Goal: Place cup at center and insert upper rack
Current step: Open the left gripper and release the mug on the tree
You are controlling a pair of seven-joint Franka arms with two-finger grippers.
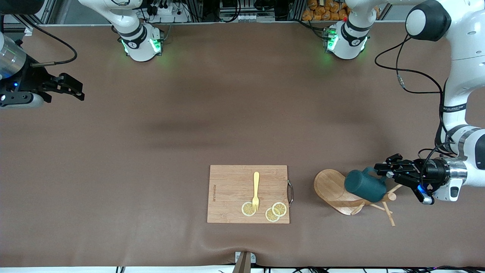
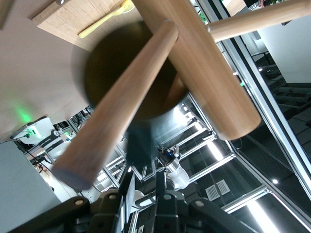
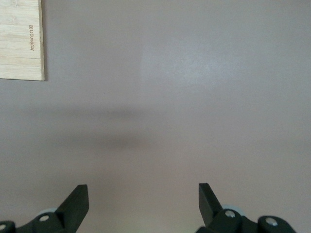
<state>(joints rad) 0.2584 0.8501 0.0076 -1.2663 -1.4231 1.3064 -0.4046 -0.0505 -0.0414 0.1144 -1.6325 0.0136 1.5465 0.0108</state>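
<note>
The cup [image 1: 364, 185] sits on the standing rack [image 1: 335, 190] toward the left arm's end, close to the front edge, left gripper [image 1: 382, 171] at its handle (can't tell its grip), so let go and back slowly clear of the pegs; right gripper [image 1: 77, 89] waits spread wide.

The front view looks down from high across the surface [image 1: 151, 151], facing both bases. The left wrist view sits close against the upper rack [image 2: 194, 63]. The right wrist view looks down from well above; all three show the cutting board [image 1: 248, 194].
</note>
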